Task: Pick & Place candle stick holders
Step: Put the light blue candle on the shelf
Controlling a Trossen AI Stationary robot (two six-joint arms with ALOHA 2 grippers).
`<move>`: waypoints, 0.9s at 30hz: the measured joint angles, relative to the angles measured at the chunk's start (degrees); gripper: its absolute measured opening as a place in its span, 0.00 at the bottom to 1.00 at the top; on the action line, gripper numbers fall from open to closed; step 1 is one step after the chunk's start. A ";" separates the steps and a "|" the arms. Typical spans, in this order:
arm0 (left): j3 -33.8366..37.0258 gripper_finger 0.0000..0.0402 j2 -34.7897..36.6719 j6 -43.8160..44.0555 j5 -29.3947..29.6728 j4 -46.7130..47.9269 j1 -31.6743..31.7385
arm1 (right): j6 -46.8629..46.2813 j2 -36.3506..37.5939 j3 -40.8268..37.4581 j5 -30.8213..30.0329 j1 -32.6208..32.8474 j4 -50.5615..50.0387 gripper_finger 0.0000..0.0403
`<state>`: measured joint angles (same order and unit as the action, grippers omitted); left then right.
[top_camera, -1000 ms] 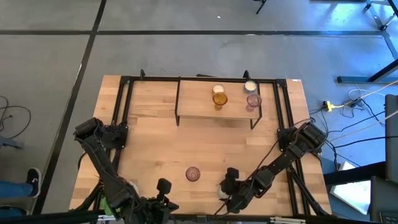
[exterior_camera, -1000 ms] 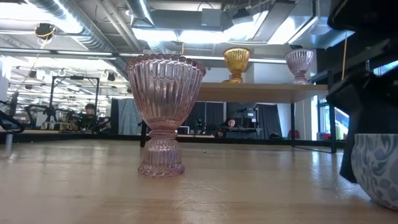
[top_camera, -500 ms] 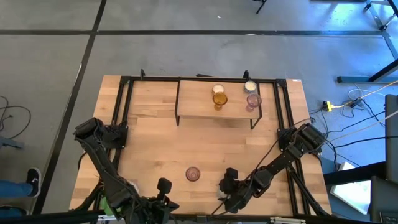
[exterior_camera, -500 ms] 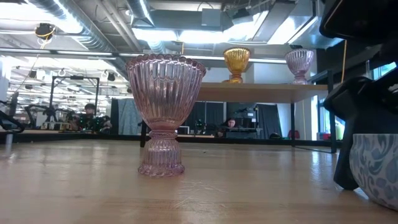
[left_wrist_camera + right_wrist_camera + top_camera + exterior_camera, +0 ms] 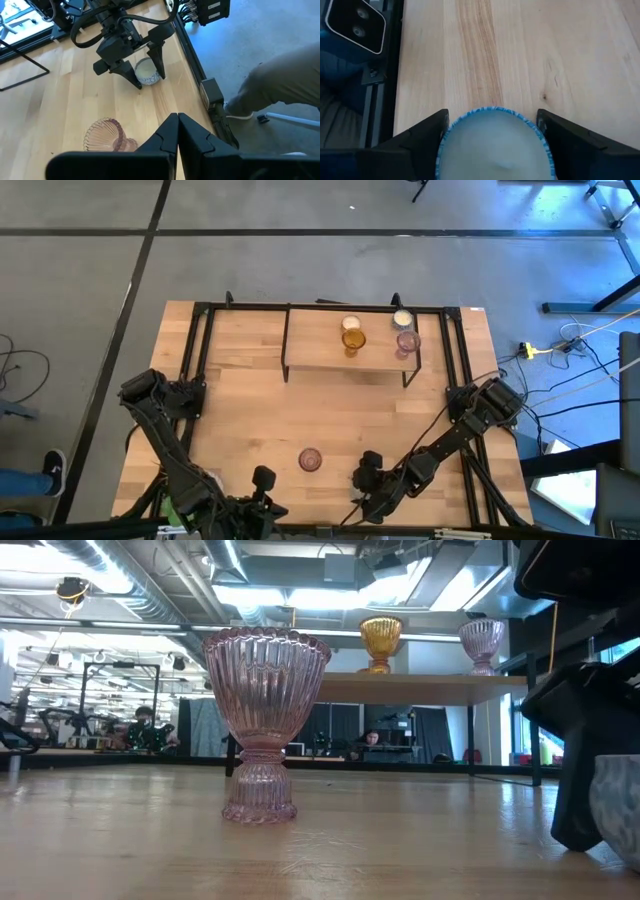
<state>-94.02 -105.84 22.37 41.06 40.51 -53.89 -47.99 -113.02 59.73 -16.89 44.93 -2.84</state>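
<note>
High view shows four holders (image 5: 353, 337) shelved; a pink holder (image 5: 310, 459) waits on the tabletop (image 5: 250, 400). Right hand (image 5: 148, 73) straddles a blue-patterned cup (image 5: 147, 73), spread wide, gripping it; left hand (image 5: 177, 131) pinched closed.

Five candle stick holders show — two pinkish-purple (image 5: 310, 459) (image 5: 406, 340), one amber (image 5: 352, 338), two whitish-cream (image 5: 402, 319) (image 5: 148, 72) — plus two arms.

L gripper (image 5: 177, 125) fingers shut at near edge, R gripper (image 5: 148, 76) fingers spread, lowered to tabletop
</note>
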 joint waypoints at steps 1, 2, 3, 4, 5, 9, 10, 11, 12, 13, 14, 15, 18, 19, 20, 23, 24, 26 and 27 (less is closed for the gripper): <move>0.00 0.00 0.00 0.00 0.01 0.00 -0.02 | 0.05 -0.05 0.42 -0.25 -0.01 -0.63 0.72; 0.00 0.00 0.00 0.01 0.04 0.00 -0.04 | 0.34 -0.11 0.94 -0.44 -0.01 -1.52 0.72; 0.00 0.01 0.00 0.13 0.12 0.00 -0.04 | 0.53 -0.18 1.75 -0.48 -0.01 -2.74 0.72; 0.00 0.01 0.00 0.28 0.19 0.00 -0.07 | 0.88 -0.23 2.68 -0.41 -0.03 -4.28 0.72; 0.00 0.01 0.00 0.33 0.22 0.00 -0.07 | 1.38 -0.32 3.57 -0.36 -0.05 -5.90 0.72; 0.00 0.00 0.00 0.42 0.26 0.00 -0.07 | 3.00 -0.59 6.73 -0.31 -0.18 -10.61 0.72; 0.00 0.01 0.00 0.43 0.28 0.00 -0.07 | 3.02 -0.60 7.25 -0.35 -0.21 -10.93 0.73; 0.00 0.01 0.00 0.44 0.28 0.00 -0.07 | 3.06 -0.60 7.77 -0.53 -0.23 -11.09 0.74; 0.00 0.01 0.00 0.44 0.28 0.00 -0.07 | 3.10 -0.56 8.08 -0.78 -0.27 -10.98 0.75; 0.00 0.01 0.00 0.44 0.30 0.02 -0.13 | 3.23 -0.54 8.16 -0.62 -0.27 -10.90 0.77; 0.00 0.01 0.00 0.44 0.31 0.00 -0.20 | 3.26 -0.54 8.17 -0.03 -0.31 -11.14 0.79; 0.00 0.00 0.00 0.44 0.33 0.02 -0.30 | 3.26 -0.54 8.15 0.57 -0.31 -11.69 0.80; 0.00 0.01 0.00 0.44 0.33 0.02 -0.41 | 3.12 -0.54 8.17 2.50 -0.35 -13.74 0.84; 0.00 0.01 0.00 0.44 0.33 0.02 -0.41 | 2.60 -0.51 8.17 2.86 -0.38 -14.58 0.85; 0.00 0.01 0.00 0.44 0.31 0.02 -0.41 | 2.00 -0.51 8.18 3.12 -0.41 -14.97 0.85; 0.00 0.00 0.00 0.39 0.34 0.02 -0.41 | 1.66 -0.34 8.23 4.05 -0.53 -15.77 0.86; 0.00 0.00 0.00 0.39 0.38 0.02 -0.41 | 1.66 -0.34 8.23 3.89 -0.53 -15.77 0.86; 0.00 0.01 0.00 0.42 0.41 0.04 -0.41 | 1.56 -0.34 8.23 3.79 -0.53 -15.79 0.86; 0.00 0.01 0.00 0.42 0.41 0.02 -0.41 | 1.22 -0.33 8.23 3.81 -0.53 -15.85 0.86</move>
<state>-94.02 -105.84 22.79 41.47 40.53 -54.30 -46.77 -113.35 67.96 -13.09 44.40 -18.69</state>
